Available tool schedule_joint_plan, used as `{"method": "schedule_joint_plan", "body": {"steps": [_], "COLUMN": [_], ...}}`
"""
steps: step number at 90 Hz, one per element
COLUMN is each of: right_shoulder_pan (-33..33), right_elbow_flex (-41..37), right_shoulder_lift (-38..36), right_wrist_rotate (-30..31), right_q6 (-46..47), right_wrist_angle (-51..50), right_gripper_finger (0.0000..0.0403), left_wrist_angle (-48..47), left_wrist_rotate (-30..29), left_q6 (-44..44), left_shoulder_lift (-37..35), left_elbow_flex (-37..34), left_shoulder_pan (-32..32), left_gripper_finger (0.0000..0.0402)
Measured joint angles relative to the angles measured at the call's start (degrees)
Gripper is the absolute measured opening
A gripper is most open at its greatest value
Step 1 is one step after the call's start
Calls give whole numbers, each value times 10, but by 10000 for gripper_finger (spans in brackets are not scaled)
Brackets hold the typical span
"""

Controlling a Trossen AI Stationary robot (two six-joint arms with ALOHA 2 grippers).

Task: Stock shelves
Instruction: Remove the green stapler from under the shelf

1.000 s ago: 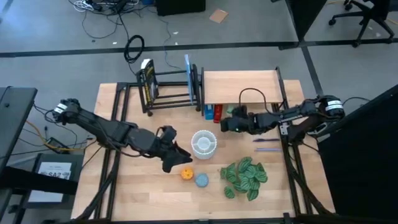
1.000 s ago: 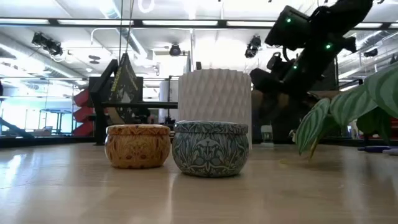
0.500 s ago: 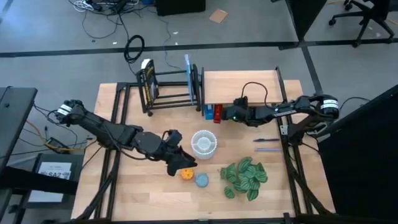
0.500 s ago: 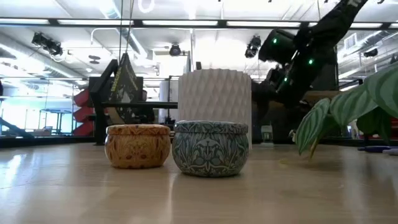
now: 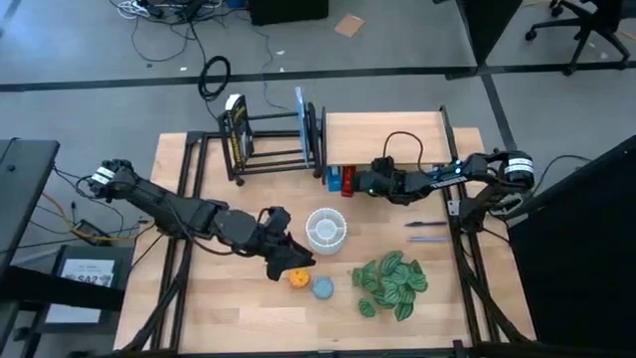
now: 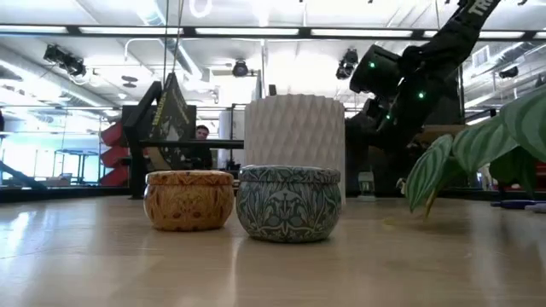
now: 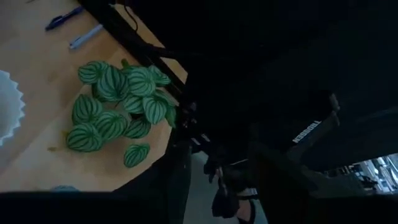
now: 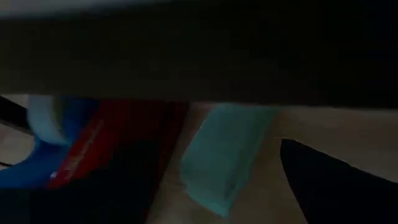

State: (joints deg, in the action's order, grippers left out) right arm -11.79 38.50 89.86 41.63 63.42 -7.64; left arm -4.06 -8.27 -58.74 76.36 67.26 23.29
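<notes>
Shelves: the black rack [image 5: 273, 139] stands at the far side of the table [image 5: 179, 308], and the wooden board [image 5: 383, 137] on black legs stands just beside it, to its right in the high view.
Already stocked: a book [image 5: 236, 132] stands at the rack's left end; a blue item [image 5: 332, 179] and a red item [image 5: 348, 180] sit under the board's front edge.
Right gripper [image 5: 366, 185]: low at the board's front edge, just beside the red item. Its wrist view looks in under the board at the red and blue items and a teal block [image 8: 224, 155]; whether the jaws are wide, narrow or holding anything I cannot tell.
Left gripper [image 5: 288, 259]: high over the table, clear of the orange tin [image 5: 298, 278]. The arm hides the jaws, so I cannot tell their state.
Still loose: the orange tin touching the blue tin [image 5: 322, 288], the white pot [image 5: 325, 227], the plant [image 5: 390, 282], two pens [image 5: 427, 231].
Step in hand: as I judge it, the right arm is placing or adjusting something under the board, while the left waits.
Next move: the right must back straight out without knocking the red and blue items over. The left needs a firm grip on the orange tin alone, then a lift clear of the white pot on its way to a shelf.
</notes>
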Motion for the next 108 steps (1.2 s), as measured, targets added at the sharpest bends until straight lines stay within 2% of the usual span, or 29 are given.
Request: {"method": "schedule_joint_plan", "body": {"steps": [40, 64, 87, 108], "right_shoulder_pan": [46, 27, 17, 23], "right_elbow_flex": [-2, -1, 0, -1], "right_shoulder_lift": [-16, -9, 30, 39], "right_wrist_rotate": [-3, 23, 39, 53], "right_q6": [62, -13, -38, -50], "right_wrist_angle": [-68, -18, 36, 53], "right_gripper_finger": [215, 217, 224, 198], "left_wrist_angle": [-1, -1, 0, -1], "left_wrist_rotate": [0, 0, 0, 0], "left_q6": [1, 4, 4, 4], "left_shoulder_lift": [0, 0, 0, 0], "left_elbow_flex": [0, 0, 0, 0], "left_shoulder_pan": [0, 0, 0, 0], "left_gripper_finger": [140, 140, 140, 140]}}
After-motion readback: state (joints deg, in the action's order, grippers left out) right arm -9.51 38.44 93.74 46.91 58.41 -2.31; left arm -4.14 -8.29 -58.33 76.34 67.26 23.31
